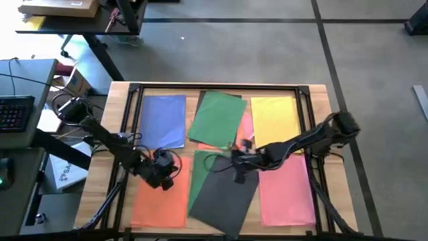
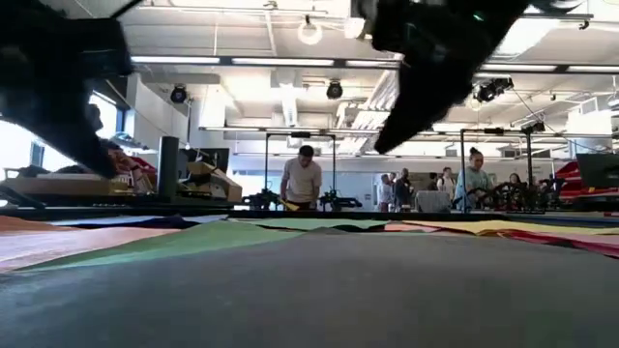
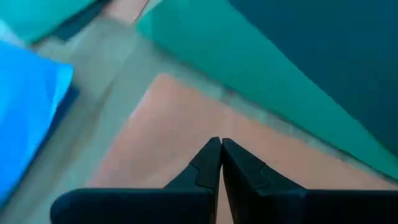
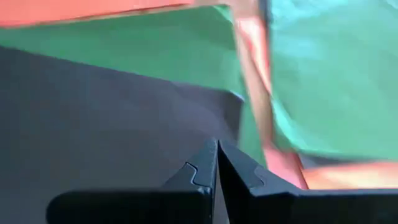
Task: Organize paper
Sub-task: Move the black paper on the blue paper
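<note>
Both tools pinched together over the paper
Left tool (image 1: 162,175) above orange sheet (image 1: 159,201); right tool (image 1: 239,167) above dark grey sheet (image 1: 224,191) beside it.

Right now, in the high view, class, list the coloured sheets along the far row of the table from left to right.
blue sheet → green sheet → yellow sheet. A pink sheet peeks out between the green and yellow; its place is unclear, so I leave it out.
</note>
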Action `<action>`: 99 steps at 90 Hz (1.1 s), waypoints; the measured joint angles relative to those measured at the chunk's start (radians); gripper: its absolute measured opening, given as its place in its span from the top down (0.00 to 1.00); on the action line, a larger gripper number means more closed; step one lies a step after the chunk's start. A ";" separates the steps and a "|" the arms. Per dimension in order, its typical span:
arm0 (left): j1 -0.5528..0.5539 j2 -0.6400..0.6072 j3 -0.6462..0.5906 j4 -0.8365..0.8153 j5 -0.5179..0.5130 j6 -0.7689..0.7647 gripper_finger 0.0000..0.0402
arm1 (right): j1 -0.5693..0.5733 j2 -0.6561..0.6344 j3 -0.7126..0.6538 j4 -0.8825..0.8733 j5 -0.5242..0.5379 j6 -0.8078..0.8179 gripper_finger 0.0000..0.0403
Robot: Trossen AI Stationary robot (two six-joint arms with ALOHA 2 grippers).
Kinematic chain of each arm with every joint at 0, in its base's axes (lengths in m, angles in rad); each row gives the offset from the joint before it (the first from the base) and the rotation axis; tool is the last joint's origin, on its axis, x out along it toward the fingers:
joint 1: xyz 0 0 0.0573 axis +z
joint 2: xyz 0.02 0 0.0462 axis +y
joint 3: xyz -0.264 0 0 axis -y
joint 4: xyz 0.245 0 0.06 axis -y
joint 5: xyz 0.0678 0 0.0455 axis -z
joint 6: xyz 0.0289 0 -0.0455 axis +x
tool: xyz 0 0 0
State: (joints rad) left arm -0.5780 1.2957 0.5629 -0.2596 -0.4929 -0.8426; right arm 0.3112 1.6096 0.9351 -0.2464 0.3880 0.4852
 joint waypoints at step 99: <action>0.442 0.080 -0.001 0.339 0.349 0.620 1.00 | -0.090 0.249 0.117 0.105 -0.014 -0.477 0.58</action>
State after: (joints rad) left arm -0.1360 1.3758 0.5621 0.0790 -0.1438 -0.2228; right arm 0.2216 1.8586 1.0523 -0.1411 0.3745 0.0084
